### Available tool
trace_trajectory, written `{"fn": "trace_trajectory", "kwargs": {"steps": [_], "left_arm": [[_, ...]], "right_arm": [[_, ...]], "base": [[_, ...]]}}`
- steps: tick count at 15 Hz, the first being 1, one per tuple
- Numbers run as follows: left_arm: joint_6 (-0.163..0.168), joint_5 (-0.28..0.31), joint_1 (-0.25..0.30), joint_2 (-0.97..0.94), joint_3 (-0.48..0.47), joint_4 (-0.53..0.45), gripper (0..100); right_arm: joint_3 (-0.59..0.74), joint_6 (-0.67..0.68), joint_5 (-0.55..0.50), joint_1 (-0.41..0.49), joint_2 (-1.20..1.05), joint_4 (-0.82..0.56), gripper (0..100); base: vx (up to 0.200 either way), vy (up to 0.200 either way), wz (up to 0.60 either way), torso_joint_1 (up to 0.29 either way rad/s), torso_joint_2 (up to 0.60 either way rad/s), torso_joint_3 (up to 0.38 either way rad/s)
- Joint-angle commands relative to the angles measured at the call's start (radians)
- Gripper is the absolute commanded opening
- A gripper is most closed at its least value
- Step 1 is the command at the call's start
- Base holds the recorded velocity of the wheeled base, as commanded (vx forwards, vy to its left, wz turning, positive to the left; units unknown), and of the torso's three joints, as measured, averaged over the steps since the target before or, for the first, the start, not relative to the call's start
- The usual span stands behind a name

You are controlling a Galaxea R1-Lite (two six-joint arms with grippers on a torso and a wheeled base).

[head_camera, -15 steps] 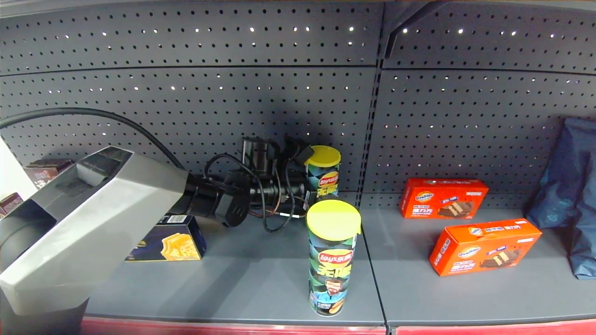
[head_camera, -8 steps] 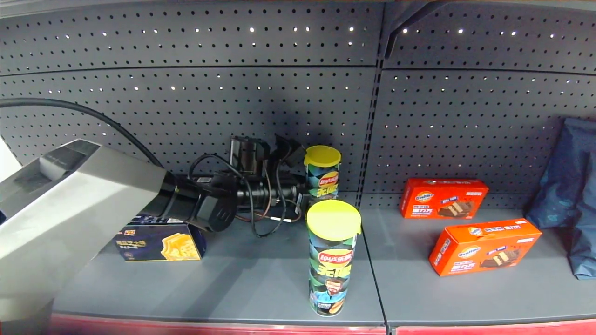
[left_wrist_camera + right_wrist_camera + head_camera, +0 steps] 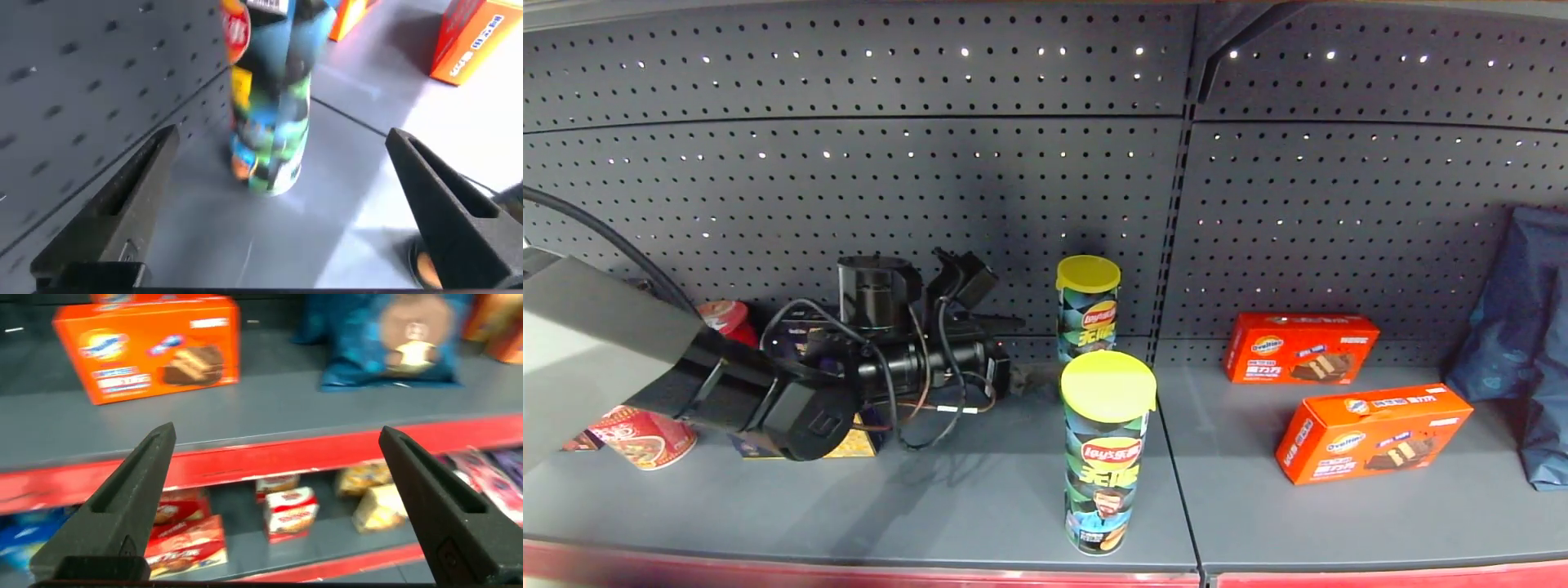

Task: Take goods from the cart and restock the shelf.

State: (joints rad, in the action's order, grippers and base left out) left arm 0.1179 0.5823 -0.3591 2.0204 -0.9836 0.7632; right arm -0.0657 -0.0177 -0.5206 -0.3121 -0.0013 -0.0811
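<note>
A grey shelf (image 3: 931,506) with a perforated back wall (image 3: 849,180) is faced. A blue bag (image 3: 1523,327) is slumped at its far right end. Beside the bag two orange boxes are laid flat, the front box (image 3: 1372,433) nearer the edge and the rear box (image 3: 1298,347) behind it.

The left gripper (image 3: 282,139) is held low over the shelf's left half, its fingers spread wide with nothing between them. The right gripper (image 3: 278,431) is likewise spread and empty, held out in front of the shelf's red edge and well apart from the cans.

Two tall yellow-lidded cans are stood upright near the middle. The front can (image 3: 1107,457) is near the shelf's front edge, and the rear can (image 3: 1086,314) is just beside the back wall behind it.

The rear can is found straight ahead of the left gripper's fingers, on the line of the forearm and toward the robot's right, near but untouched. Its long axis is upright, crosswise to that line. The left arm is by far the nearer one.

The rear can is judged to be already stocked, with a return to the cart due next. A retreat is best taken straight back along the forearm's line, toward the robot's left. A swing toward the shelf's front could catch the front can.
</note>
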Motion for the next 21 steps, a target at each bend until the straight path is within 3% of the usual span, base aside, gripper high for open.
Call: {"fn": "trace_trajectory", "kwargs": {"steps": [1,5,7,9,11,12,13,16,18,21], "left_arm": [[-0.001,-0.004,0.032,-0.097,0.103,0.047,100],[-0.003,-0.019,0.069,-0.301,0.332,0.111,100],[-0.006,-0.062,0.083,-0.419,0.427,0.110,100],[-0.009,-0.102,0.083,-0.554,0.517,0.091,100],[-0.009,-0.185,0.068,-0.666,0.574,0.018,100],[-0.009,-0.185,0.068,-0.666,0.574,0.018,100],[-0.010,-0.276,0.026,-0.732,0.585,-0.091,100],[-0.046,-0.388,-0.050,-0.749,0.589,-0.127,100],[-0.053,-0.427,-0.086,-0.743,0.589,-0.128,100],[-0.052,-0.464,-0.116,-0.707,0.596,-0.130,100]], "right_arm": [[0.001,-0.002,0.031,0.001,0.001,0.000,100],[0.000,-0.021,0.134,-0.004,0.001,0.000,100],[-0.045,-0.067,0.212,-0.010,0.020,0.001,100],[-0.178,-0.033,0.337,-0.015,0.208,0.009,100],[-0.289,0.004,0.501,-0.019,0.504,0.142,100],[-0.290,0.004,0.504,-0.019,0.514,0.147,100],[-0.302,-0.004,0.539,-0.061,0.742,0.291,100],[-0.302,0.015,0.427,-0.219,0.954,0.368,100],[-0.307,0.068,0.326,-0.386,1.049,0.394,100],[-0.321,0.151,0.274,-0.492,1.198,0.475,100]], "base": [[0.000,0.000,0.00,0.000,0.00,0.000],[0.000,0.000,0.00,0.000,0.00,0.000],[0.000,0.000,0.00,0.000,0.00,0.000],[0.000,0.000,0.00,0.000,0.00,0.000],[0.000,0.000,0.00,0.000,0.00,0.000],[0.000,0.000,0.00,0.000,0.00,0.000],[0.000,0.000,0.00,0.000,0.00,0.000],[0.000,0.000,0.00,0.000,0.00,0.000],[0.000,0.000,0.00,0.000,0.00,0.000],[0.000,0.000,0.00,0.000,0.00,0.000]]}}
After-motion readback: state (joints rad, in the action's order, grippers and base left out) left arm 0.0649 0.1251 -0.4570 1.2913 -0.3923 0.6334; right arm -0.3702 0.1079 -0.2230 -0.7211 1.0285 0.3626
